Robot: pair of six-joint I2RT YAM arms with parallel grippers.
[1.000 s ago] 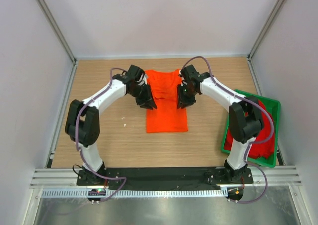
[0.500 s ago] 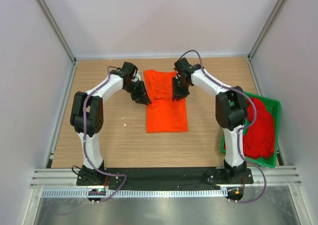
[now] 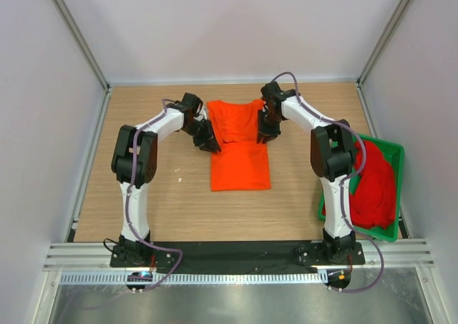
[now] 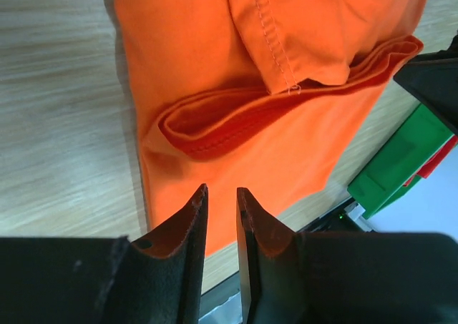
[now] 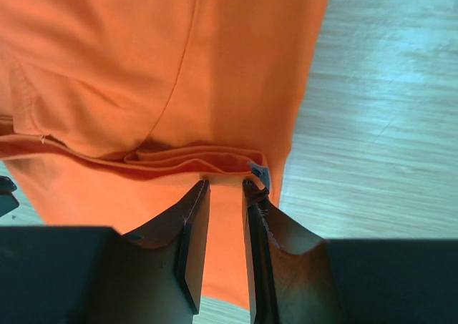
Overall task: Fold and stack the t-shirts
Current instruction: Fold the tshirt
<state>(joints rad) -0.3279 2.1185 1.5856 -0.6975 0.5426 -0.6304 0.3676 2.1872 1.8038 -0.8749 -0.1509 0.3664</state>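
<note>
My left gripper (image 4: 220, 189), narrowly spread, hovers at the orange t-shirt (image 4: 215, 66)'s folded edge; my right gripper (image 5: 225, 182) touches that fold, and I cannot tell whether it grips.

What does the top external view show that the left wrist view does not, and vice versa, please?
Only the top external view shows both whole arms and the full outline of the orange shirt. Only the left wrist view shows a stitched hem, the layered fold edge, and the narrow gap at the left gripper. Both show the shirt, wooden table and green tray.
</note>
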